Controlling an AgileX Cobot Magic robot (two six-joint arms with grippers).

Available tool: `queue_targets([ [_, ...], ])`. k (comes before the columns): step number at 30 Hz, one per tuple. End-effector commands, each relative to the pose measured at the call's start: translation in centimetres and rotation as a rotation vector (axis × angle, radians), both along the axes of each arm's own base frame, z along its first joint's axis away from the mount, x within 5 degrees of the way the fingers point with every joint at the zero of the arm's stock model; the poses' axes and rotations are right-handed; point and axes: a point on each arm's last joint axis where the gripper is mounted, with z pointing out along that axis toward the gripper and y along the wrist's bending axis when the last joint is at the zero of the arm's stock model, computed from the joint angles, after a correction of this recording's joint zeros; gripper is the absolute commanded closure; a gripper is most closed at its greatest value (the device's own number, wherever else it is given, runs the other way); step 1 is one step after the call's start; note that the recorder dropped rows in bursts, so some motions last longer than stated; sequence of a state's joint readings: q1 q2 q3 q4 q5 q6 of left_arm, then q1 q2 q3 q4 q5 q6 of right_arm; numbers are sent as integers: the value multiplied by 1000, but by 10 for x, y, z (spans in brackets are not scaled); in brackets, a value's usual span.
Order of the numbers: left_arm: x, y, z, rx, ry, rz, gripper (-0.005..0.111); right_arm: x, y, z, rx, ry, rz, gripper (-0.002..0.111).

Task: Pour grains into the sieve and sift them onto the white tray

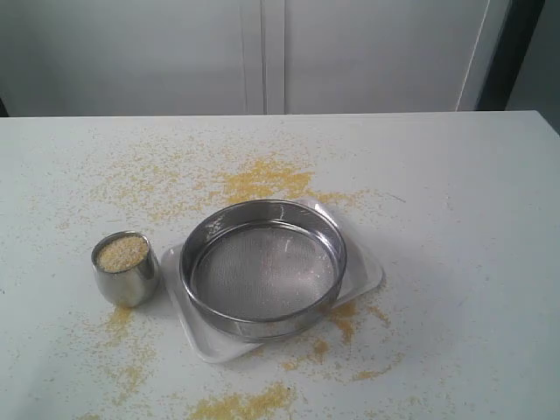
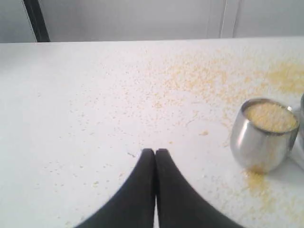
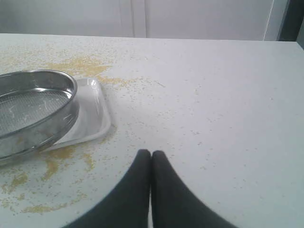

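The round steel sieve (image 1: 262, 267) sits on the white tray (image 1: 363, 276) in the middle of the table; its mesh looks bare. Left of it stands a small steel cup (image 1: 125, 271) filled to the brim with yellow-beige grains (image 1: 122, 252). The exterior view shows neither arm. In the left wrist view my left gripper (image 2: 155, 151) is shut and empty over the table, with the cup (image 2: 262, 137) and its grains (image 2: 270, 116) off to one side. In the right wrist view my right gripper (image 3: 151, 153) is shut and empty, apart from the sieve (image 3: 33, 111) and the tray (image 3: 95, 114).
Spilled yellow meal lies scattered over the white table, thickest behind the tray (image 1: 262, 179) and along the front edge (image 1: 241, 404). A grey wall or cabinet front (image 1: 262, 52) stands behind the table's far edge.
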State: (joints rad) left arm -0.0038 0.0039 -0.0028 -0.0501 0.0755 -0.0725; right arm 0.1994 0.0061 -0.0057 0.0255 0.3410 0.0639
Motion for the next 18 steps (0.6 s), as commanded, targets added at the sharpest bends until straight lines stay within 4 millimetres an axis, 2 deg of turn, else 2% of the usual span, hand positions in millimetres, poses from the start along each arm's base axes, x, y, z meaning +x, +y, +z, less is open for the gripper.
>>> queue_targets([
  [1,2,1,11,-166,-131,33,106,0,0,-1,7,-5,-5,108],
  [4,1,4,27,-251,-305,53,106,0,0,-1,7,-5,-5,108],
  [7,-1,5,39,-217,-441,53,106,0,0,-1,7,-5,-5,108],
  [11,0,4,39,-180,-400,46,107,0,0,-1,7,-5,-5,108],
  [13,0,4,48,-203,-384,45,107,0,0,-1,7,-5,-5,108],
  [18,12,4,91,-150,-414,41,107,0,0,-1,7,-5,-5,108],
])
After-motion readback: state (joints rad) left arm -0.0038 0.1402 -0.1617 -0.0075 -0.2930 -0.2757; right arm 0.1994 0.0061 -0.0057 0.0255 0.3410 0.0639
